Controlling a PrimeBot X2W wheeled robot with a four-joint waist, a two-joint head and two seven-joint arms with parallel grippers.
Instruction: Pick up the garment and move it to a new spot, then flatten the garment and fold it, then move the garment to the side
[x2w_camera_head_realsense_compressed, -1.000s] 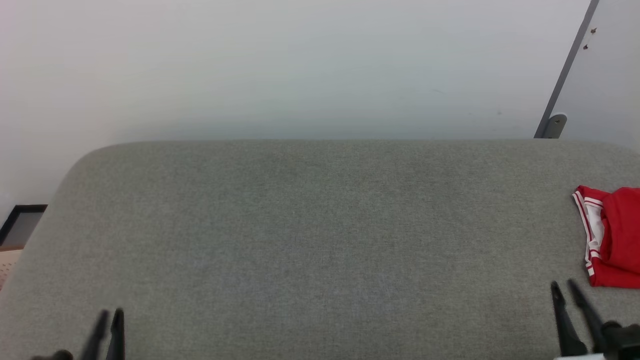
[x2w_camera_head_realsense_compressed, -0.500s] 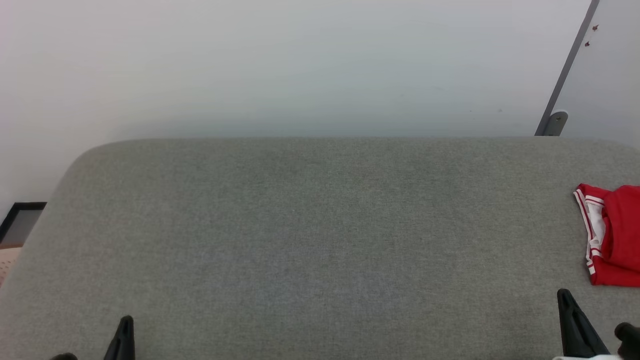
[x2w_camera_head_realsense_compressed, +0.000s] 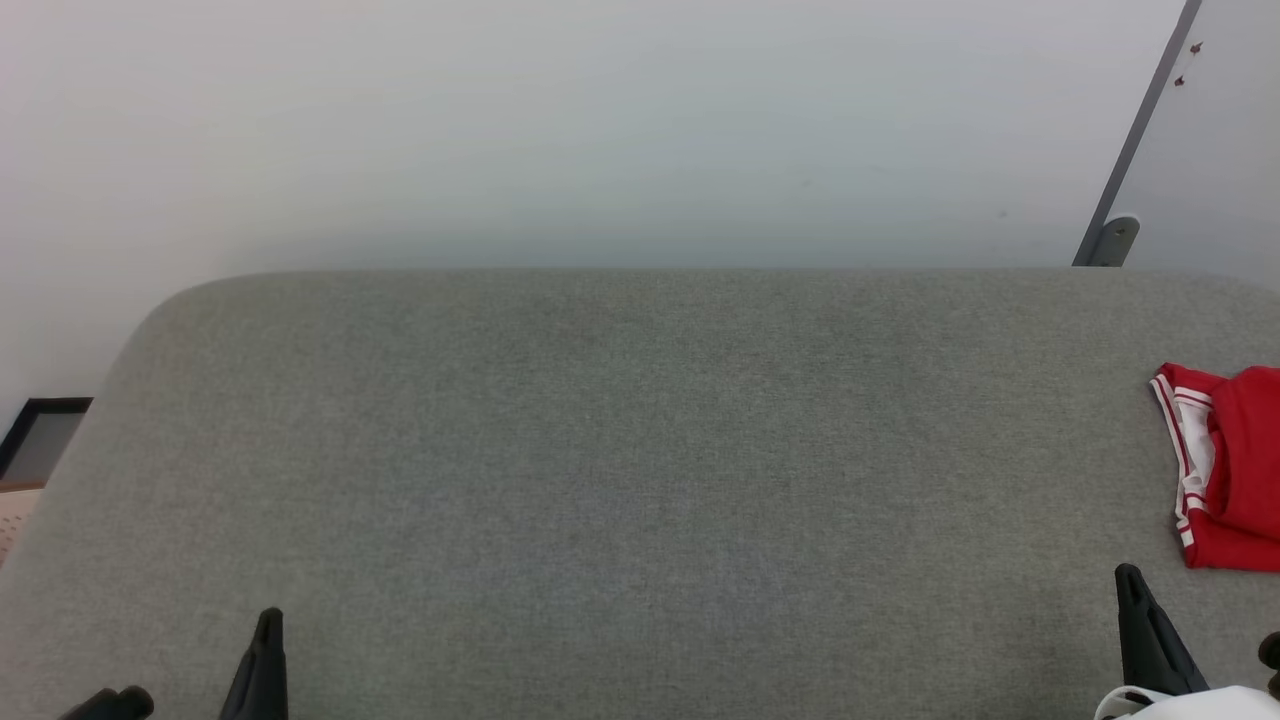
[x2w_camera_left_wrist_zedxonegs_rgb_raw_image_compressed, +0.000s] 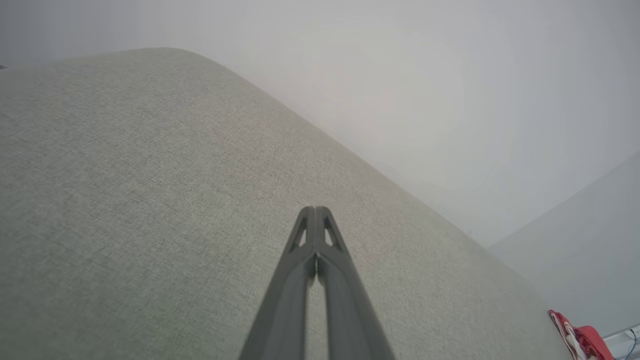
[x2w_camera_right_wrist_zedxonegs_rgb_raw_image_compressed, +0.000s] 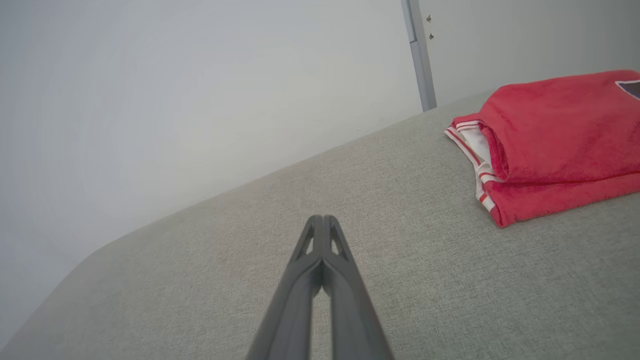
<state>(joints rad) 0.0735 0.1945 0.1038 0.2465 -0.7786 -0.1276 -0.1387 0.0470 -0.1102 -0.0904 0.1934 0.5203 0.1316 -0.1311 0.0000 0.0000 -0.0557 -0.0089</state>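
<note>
Far right, garment (x2w_camera_head_realsense_compressed: 1238, 470), seemingly folded

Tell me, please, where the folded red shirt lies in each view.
Head view: shirt at the right edge, halfway down.
Left wrist view: shirt small in the bottom right corner.
Right wrist view: shirt large at the upper right.
Shared landmark: the grey cushion under it.

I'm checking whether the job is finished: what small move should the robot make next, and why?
Probably park both arms: the shirt lies folded at the right side of the cushion, and the left gripper and right gripper are shut, empty, apart from it.
</note>
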